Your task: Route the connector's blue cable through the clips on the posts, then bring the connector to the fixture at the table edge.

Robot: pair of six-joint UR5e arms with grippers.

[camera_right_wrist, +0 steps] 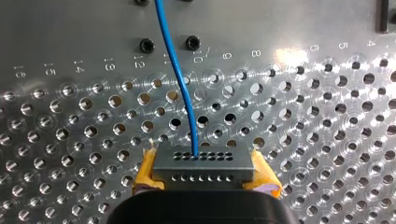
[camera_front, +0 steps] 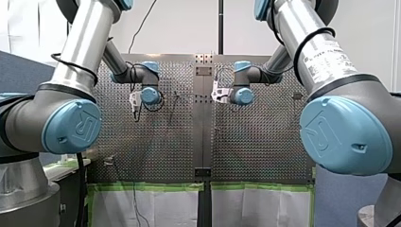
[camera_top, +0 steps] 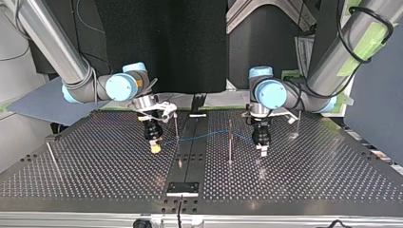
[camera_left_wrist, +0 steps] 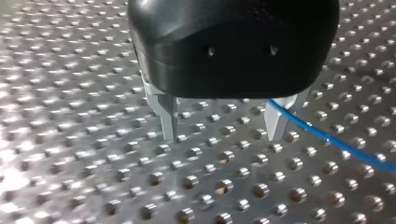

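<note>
The perforated metal tabletop point(camera_top: 95, 166) fills the scene, split down its middle by a dark centre rail point(camera_top: 190, 142). My left arm point(camera_top: 332, 61) comes in at the top view's right and my right arm point(camera_top: 52, 47) at its left, both bent down toward the middle of the tabletop. The right gripper point(camera_top: 155, 148) hangs low over the tabletop just beside the rail, on the top view's left. Its yellow pads point(camera_right_wrist: 147, 170) are pinched on the two ends of the grey connector point(camera_right_wrist: 203, 165), which is held off the surface with its rows of small holes facing back toward the gripper. The left gripper point(camera_left_wrist: 223, 123) hangs on the other side of the rail, well apart from the right one, its two metal fingers point(camera_left_wrist: 168, 116) spread wide with nothing between them. Thin upright posts point(camera_top: 230, 142) stand on the tabletop, two of them between the grippers. The blue cable point(camera_top: 209, 135) leaves the connector's top face, runs across the rail past those two posts and reaches the left gripper, where it passes close against the outer side of one finger; whether it sits in any clip I cannot tell
</note>
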